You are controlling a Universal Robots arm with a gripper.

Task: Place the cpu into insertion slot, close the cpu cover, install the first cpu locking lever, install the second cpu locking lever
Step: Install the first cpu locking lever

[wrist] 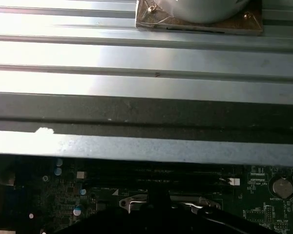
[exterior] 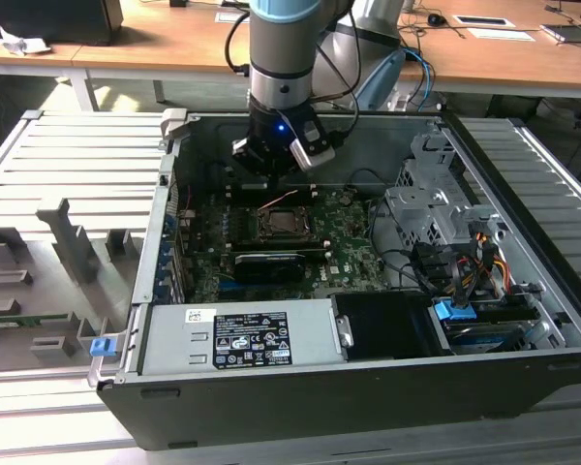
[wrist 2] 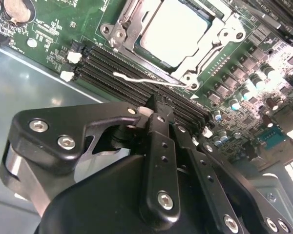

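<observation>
In the second wrist view the cpu [wrist 2: 173, 31] lies flat in the insertion slot, its pale metal top showing through the window of the cpu cover [wrist 2: 219, 44], which is down around it. A thin wire locking lever [wrist 2: 146, 78] stands raised from the socket's corner, slanting out over the memory slots [wrist 2: 112, 73]. My gripper [wrist 2: 154, 114] hangs over those memory slots, just short of the lever, fingers shut with nothing between them. In the exterior view the gripper [exterior: 271, 179] hovers just behind the insertion slot [exterior: 279, 225] on the green board [exterior: 349, 242].
The board sits inside an open computer case [exterior: 300, 417] on a ribbed metal table [exterior: 68, 165]. A black card [exterior: 268, 263] lies just in front of the socket. A drive cage [exterior: 431, 208] and cables [exterior: 465, 262] fill the exterior view's right. The case wall [wrist: 146, 112] stands close behind the gripper.
</observation>
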